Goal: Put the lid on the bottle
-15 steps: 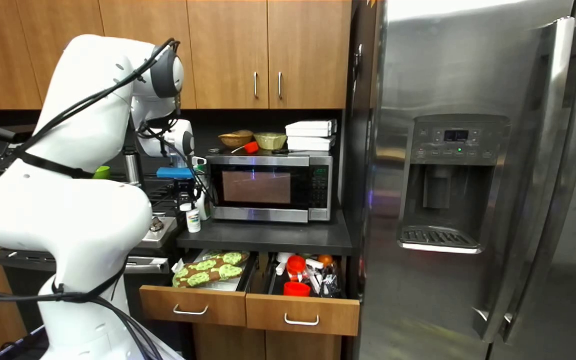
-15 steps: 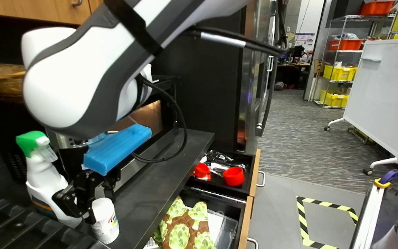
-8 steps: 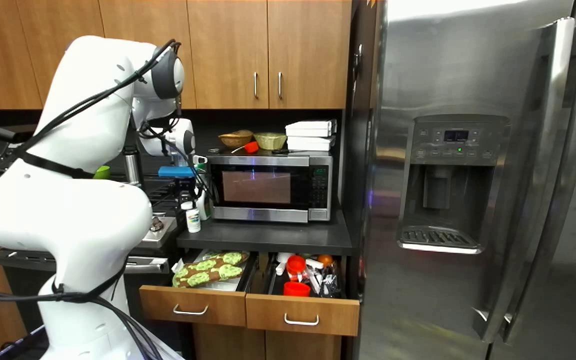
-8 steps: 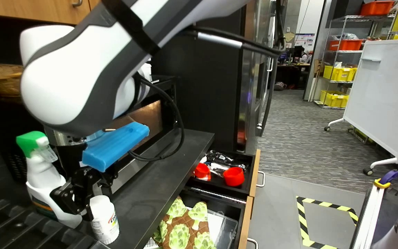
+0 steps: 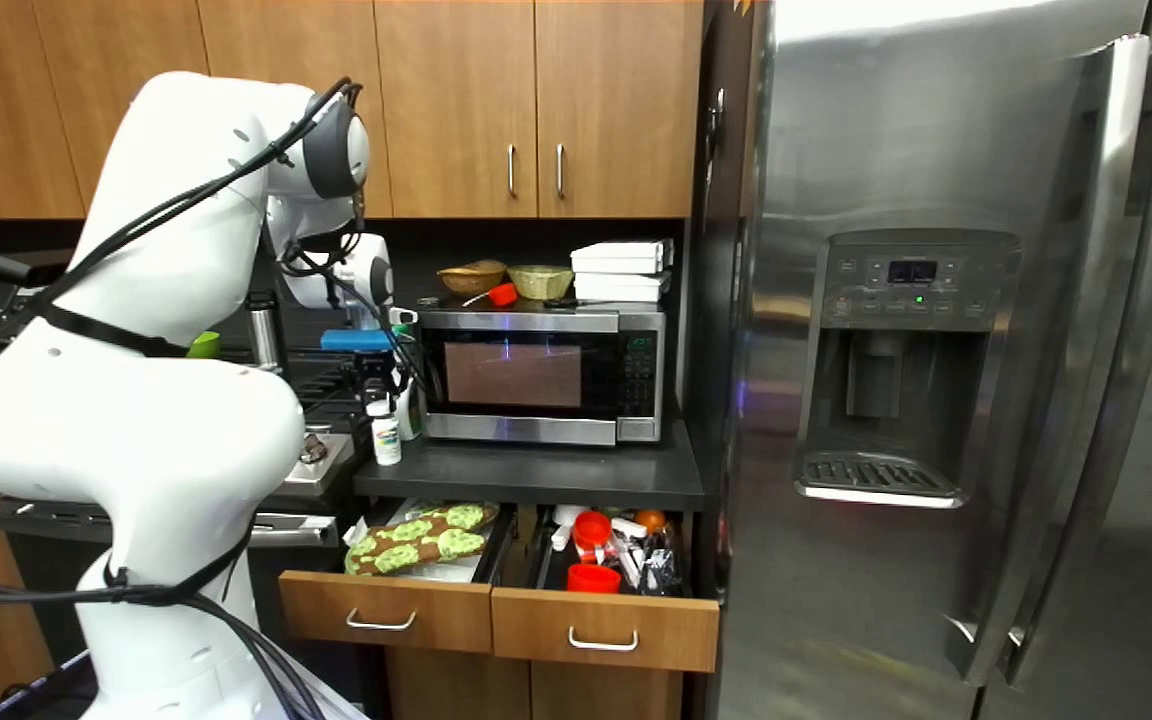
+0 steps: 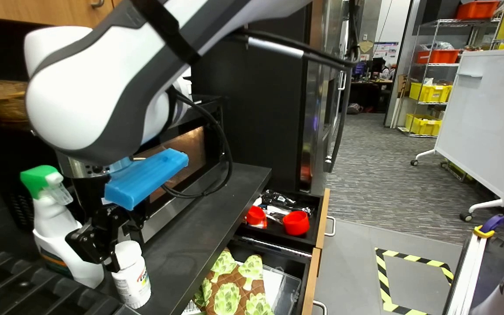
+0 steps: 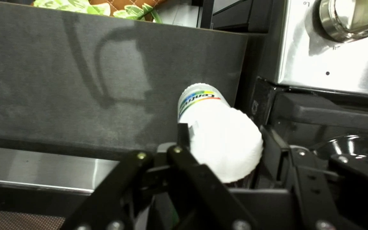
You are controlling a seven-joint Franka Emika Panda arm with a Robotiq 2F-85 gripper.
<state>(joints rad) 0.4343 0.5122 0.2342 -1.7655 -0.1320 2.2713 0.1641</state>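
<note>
The small white bottle with a Centrum label (image 6: 133, 286) stands upright on the dark counter's left end, beside the stove; it also shows in the wrist view (image 7: 198, 99) and in an exterior view (image 5: 388, 442). The white ribbed lid (image 7: 225, 145) is over the bottle's top, also seen in both exterior views (image 6: 127, 253) (image 5: 378, 409). My gripper (image 7: 225, 132) has a finger on each side of the lid and is shut on it. In an exterior view the gripper (image 6: 125, 250) comes down from above. I cannot tell whether the lid is seated; the bottle's mouth is hidden.
A spray bottle with a green head (image 6: 57, 236) stands close beside the gripper. The microwave (image 5: 516, 375) is behind. Stove grates (image 6: 24, 284) lie on the other side. Below the counter edge (image 6: 199, 238), two drawers are open, with an oven mitt (image 6: 230, 291) and red cups (image 6: 296, 223).
The gripper and lid have shifted slightly up and toward the microwave. The lid sits less to one side and more directly above the bottle. The bottle has not moved.
</note>
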